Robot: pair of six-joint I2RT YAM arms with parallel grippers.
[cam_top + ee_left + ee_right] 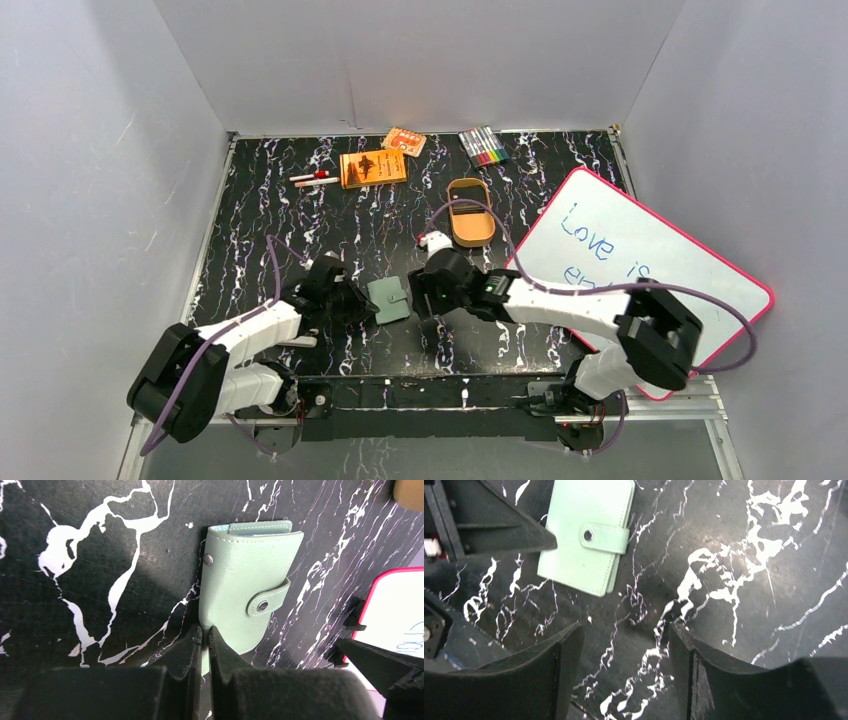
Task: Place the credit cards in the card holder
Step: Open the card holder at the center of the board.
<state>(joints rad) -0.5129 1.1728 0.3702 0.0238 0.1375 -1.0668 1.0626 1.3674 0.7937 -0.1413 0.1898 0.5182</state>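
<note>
The sage-green card holder (389, 298) lies folded on the black marble table, its snap tab (267, 600) across the cover. Pale inner sleeves (260, 528) stick out at its far end. My left gripper (205, 630) is shut on the holder's near corner; in the top view it (362, 303) is at the holder's left side. My right gripper (624, 627) is open and empty over bare table, just right of the holder (584, 535), and shows in the top view (425, 298). Dark credit cards are in view in the open golden tin.
A golden oval tin (470, 212) stands open behind the right gripper. An orange booklet (373, 167), a small orange pack (403, 141), markers (483, 146) and pens (314, 179) lie at the back. A red-rimmed whiteboard (640, 270) leans at the right.
</note>
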